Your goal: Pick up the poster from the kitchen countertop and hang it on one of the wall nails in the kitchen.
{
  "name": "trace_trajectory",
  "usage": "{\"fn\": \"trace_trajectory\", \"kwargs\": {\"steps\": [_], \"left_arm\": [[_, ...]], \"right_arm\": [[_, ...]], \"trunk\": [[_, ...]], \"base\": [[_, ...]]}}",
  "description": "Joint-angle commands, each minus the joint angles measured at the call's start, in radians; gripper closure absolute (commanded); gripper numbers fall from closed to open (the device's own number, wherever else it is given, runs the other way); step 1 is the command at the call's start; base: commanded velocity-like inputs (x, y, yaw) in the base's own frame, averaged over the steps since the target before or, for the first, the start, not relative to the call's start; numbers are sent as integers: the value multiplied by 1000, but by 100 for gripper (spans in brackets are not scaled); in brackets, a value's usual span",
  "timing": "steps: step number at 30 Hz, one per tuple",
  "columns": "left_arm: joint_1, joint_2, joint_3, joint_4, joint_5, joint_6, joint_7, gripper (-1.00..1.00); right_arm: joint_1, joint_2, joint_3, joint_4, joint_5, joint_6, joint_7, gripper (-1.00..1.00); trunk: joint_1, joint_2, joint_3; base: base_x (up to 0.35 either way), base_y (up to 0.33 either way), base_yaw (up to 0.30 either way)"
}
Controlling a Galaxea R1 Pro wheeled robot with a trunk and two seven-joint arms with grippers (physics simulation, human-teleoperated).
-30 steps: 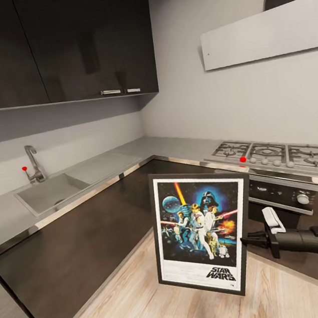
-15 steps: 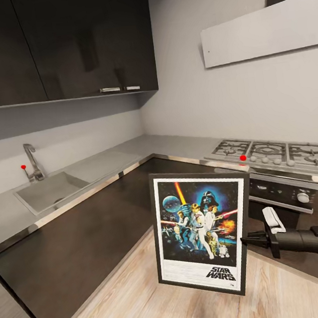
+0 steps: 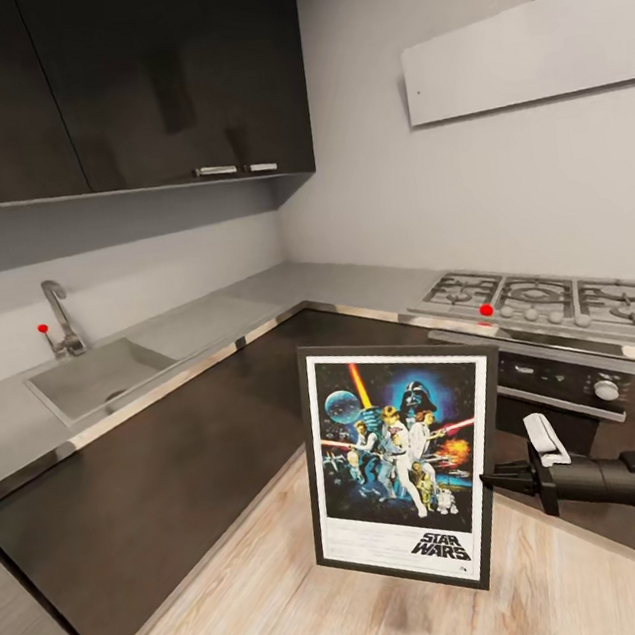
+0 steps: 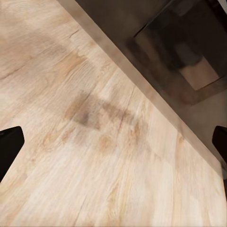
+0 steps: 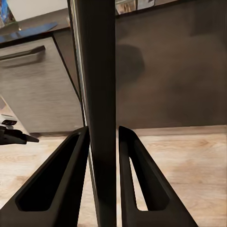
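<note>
The poster (image 3: 404,462) stands upright in mid-air over the wooden floor, its Star Wars picture facing me. My right gripper (image 3: 490,481) is shut on its right frame edge. In the right wrist view the two fingers (image 5: 56,182) clamp the dark frame edge (image 5: 101,94) between them. Behind the poster runs the pale grey L-shaped kitchen countertop (image 3: 303,289) on dark cabinet fronts. A tiny dark dot like a nail (image 3: 417,93) shows at the left end of the pale panel above the hob. My left gripper (image 4: 113,146) hangs open over the floor, its fingertips (image 4: 9,144) far apart.
A sink (image 3: 93,374) with a tap (image 3: 58,319) lies in the left worktop. The steel gas hob (image 3: 547,295) and oven (image 3: 570,388) are at the right. Dark wall cabinets (image 3: 123,82) hang over the corner. Wooden floor (image 3: 279,616) lies below.
The whole picture has shifted slightly, so the camera moved: sink, hob and panel drift a little upward in view. The poster and my right gripper keep their place in the picture.
</note>
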Motion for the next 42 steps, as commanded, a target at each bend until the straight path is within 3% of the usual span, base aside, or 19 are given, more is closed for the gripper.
{"fn": "trace_trajectory", "kwargs": {"steps": [1, 23, 25, 29, 42], "left_arm": [[0, 0, -9, 0, 8, -5, -2, -100], [0, 0, -9, 0, 8, -5, -1, -100], [-1, -1, -10, 0, 8, -6, 73, -100], [-1, -13, -12, -1, 8, -5, 129, -100], [-1, -17, -11, -1, 8, -5, 149, -100]], "right_arm": [[-1, 0, -1, 0, 0, 13, 5, 100], [-1, 0, -1, 0, -2, 65, 5, 100], [-1, 0, -1, 0, -1, 66, 5, 100], [-1, 0, -1, 0, -1, 66, 4, 100], [-1, 0, -1, 0, -1, 66, 4, 100]], "trunk": [[-4, 7, 1], [-88, 161, 69], [-96, 175, 75], [-111, 203, 88], [-161, 294, 128]], "base": [[0, 0, 0], [0, 0, 0], [0, 0, 0], [0, 0, 0], [0, 0, 0]]}}
